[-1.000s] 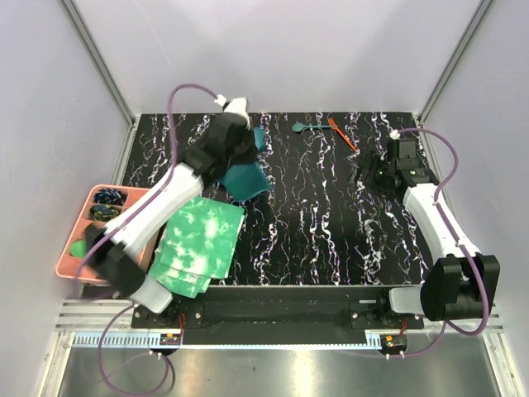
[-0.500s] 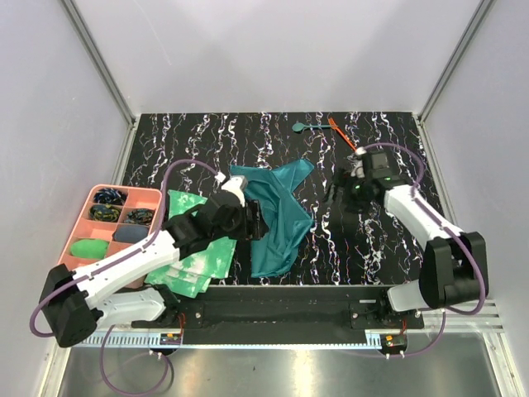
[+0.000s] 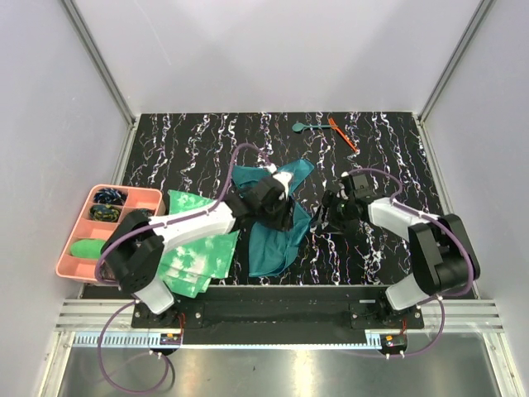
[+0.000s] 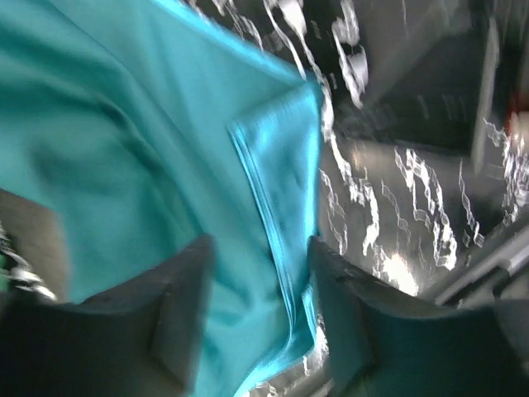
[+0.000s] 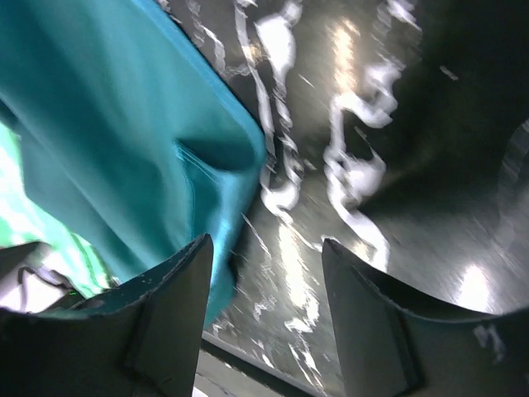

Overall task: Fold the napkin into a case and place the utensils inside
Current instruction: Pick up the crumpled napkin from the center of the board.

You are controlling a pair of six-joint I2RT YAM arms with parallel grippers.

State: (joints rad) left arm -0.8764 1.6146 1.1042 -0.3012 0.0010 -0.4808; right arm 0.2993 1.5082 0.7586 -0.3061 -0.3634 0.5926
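The dark teal napkin (image 3: 269,244) lies rumpled and partly spread in the middle of the table. My left gripper (image 3: 283,215) hovers over its right part, open. In the left wrist view a hemmed edge of the napkin (image 4: 273,165) runs between the two fingers (image 4: 178,310), which are apart from it. My right gripper (image 3: 321,221) is open at the napkin's right edge. In the right wrist view the napkin (image 5: 107,124) lies beside the left finger (image 5: 169,310), and bare table shows between the jaws. The teal spoon (image 3: 303,126) and the orange utensil (image 3: 340,135) lie at the far edge. No case is in view.
A pile of green-and-white tie-dye cloths (image 3: 198,252) lies left of the napkin under the left arm. A pink compartment tray (image 3: 66,252) with small items stands at the left edge. White walls close in the black marbled table (image 3: 372,256) on three sides.
The left arm carried the napkin from the back left to the middle and let it go, now spread. The right arm moved nearer and left, to the napkin's right edge, its jaws narrowing.
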